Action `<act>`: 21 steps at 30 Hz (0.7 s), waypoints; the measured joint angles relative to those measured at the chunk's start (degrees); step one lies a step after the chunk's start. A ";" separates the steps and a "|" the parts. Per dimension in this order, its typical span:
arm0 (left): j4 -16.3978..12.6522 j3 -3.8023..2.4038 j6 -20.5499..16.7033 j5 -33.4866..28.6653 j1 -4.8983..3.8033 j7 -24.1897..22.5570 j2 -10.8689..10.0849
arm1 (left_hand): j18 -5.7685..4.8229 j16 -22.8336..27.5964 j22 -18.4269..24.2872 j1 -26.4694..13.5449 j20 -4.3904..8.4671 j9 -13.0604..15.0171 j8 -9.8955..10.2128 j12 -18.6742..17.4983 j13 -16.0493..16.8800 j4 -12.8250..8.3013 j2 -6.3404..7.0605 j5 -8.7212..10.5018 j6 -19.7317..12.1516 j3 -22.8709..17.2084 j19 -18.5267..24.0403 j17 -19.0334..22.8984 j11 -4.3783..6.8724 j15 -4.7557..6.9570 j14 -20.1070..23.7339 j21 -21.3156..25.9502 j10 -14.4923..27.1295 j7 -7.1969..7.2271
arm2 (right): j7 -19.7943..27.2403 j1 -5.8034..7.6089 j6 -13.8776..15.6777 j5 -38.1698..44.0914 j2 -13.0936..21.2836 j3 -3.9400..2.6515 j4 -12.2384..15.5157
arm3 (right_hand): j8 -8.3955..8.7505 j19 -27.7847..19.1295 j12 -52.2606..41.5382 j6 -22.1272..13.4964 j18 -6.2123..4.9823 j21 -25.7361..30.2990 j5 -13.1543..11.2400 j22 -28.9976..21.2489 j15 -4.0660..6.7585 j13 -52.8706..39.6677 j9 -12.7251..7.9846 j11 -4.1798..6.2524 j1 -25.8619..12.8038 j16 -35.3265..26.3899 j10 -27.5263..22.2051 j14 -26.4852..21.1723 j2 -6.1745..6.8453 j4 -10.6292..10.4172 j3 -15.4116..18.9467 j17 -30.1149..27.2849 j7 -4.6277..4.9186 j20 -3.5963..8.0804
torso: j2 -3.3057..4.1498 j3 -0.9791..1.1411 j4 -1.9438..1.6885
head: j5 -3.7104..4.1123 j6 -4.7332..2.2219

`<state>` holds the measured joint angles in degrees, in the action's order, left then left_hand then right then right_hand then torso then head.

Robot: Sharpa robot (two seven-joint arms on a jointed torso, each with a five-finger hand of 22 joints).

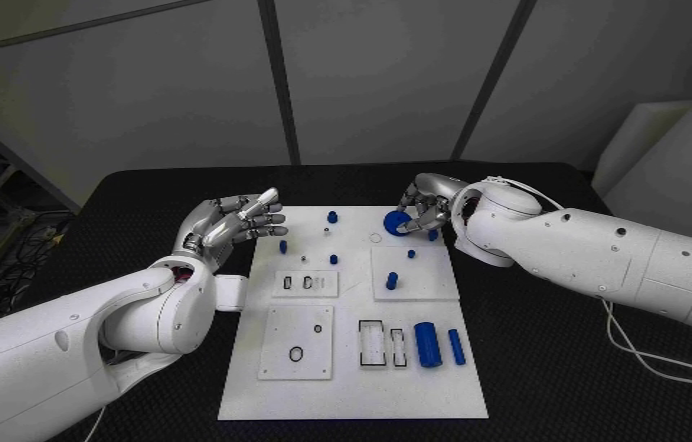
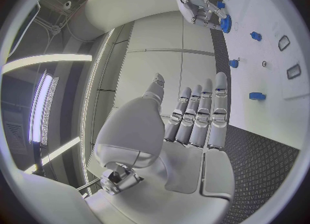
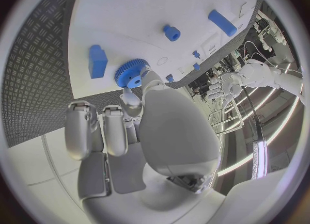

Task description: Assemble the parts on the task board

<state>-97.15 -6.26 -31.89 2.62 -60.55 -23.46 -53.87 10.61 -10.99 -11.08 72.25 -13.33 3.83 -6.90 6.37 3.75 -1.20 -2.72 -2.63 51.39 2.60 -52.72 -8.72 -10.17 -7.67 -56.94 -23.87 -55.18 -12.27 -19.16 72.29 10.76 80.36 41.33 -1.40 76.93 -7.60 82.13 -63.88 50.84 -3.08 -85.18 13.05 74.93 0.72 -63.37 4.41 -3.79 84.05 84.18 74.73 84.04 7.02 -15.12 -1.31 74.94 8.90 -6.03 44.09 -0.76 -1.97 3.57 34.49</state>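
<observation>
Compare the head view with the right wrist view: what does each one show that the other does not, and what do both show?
Head view alone: the near end of the task board, with two blue cylinders lying side by side beside rectangular slots.

Right wrist view alone: the teeth of the blue gear seen close, with the fingers of the right hand pinching it.

Both: the right hand holding the gear over the board's far end, a blue block lying on the board, and the left hand, holding nothing, its fingers apart.

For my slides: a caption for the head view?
Right hand holds a blue gear at the white board's far edge; left hand hovers open beside it.
</observation>
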 measured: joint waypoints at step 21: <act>0.11 0.00 0.04 0.00 0.00 0.02 0.03 | 0.00 0.00 0.00 0.00 0.00 0.00 -0.03 0.00 0.00 0.00 0.00 0.00 0.00 0.00 0.00 -0.05 0.00 0.00 0.00 0.00 0.00 0.00 | -0.24 0.21 -0.69 4.02 -1.25 -0.16 -0.75 | -1.73 1.47 -7.39 5.21 -0.01 -1.15 -0.56 -0.01 0.00 -7.86 0.07 0.62 2.83 1.05 3.89 0.00 -2.83 3.24 -3.76 -0.01 -0.64 0.63 | 0.01 0.02 0.04 | -0.01 0.48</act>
<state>-97.04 -6.26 -31.85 2.62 -60.55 -23.44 -53.84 10.61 -10.99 -11.08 72.25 -13.33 3.83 -6.92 6.37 3.75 -1.19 -2.72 -2.63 51.39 2.60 -52.72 -8.77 -10.17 -7.67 -56.94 -23.87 -55.18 -12.28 -19.40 72.51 10.06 84.38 40.08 -1.55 76.18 -9.33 83.60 -71.28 56.05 -3.09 -86.34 12.48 74.92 0.72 -71.23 4.48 -3.17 86.88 85.24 78.62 84.04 4.20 -11.88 -5.06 74.92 8.26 -5.40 44.10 -0.74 -1.93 3.57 34.97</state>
